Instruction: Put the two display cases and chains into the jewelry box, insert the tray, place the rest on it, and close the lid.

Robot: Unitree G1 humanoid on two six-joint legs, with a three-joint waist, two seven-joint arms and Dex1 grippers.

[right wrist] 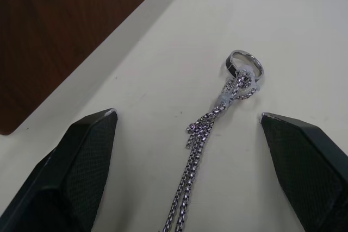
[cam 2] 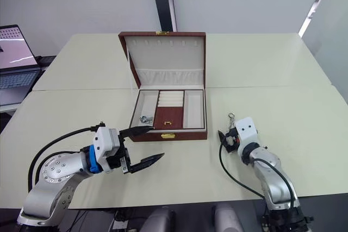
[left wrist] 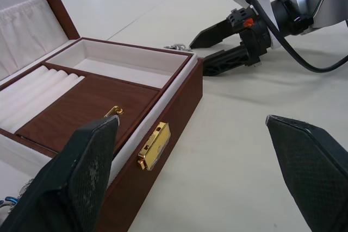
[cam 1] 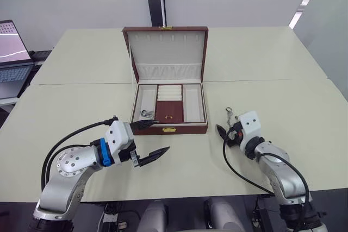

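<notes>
The jewelry box (cam 1: 168, 110) sits at the middle of the cream table (cam 1: 283, 69), its lid (cam 1: 167, 52) standing upright at the 12 o'clock side and showing a cream lining with a gathered pocket. The tray (cam 1: 169, 103) is already seated in the box: a cream compartment at each end, cream ring rolls and a brown panel with a small gold pull in the middle. A small silver piece of jewelry (cam 1: 144, 114) lies in the 9 o'clock compartment, at its near end. A gold clasp (left wrist: 153, 145) is fixed to the front wall of the box.

The left gripper (cam 1: 148, 140) hovers at about 7 o'clock from the box, just off its front corner. Its 2 black fingers (left wrist: 87, 172) are spread wide and hold nothing; 1 finger reaches over the front edge of the box, the other hangs above bare table.

The right gripper (cam 1: 224, 133) is at about 4 o'clock from the box, low over the table. Its fingers (right wrist: 81, 161) are also spread wide, 1 on each side of a silver chain (right wrist: 193, 172) that lies flat on the table between them, untouched. The chain ends in a ring clasp (right wrist: 244, 69) pointing away from the gripper, toward 12 o'clock. The chain is outside the box, near its right front corner but apart from it.

A laptop (cam 1: 12, 58) stands open at the far 9 o'clock edge of the scene.
</notes>
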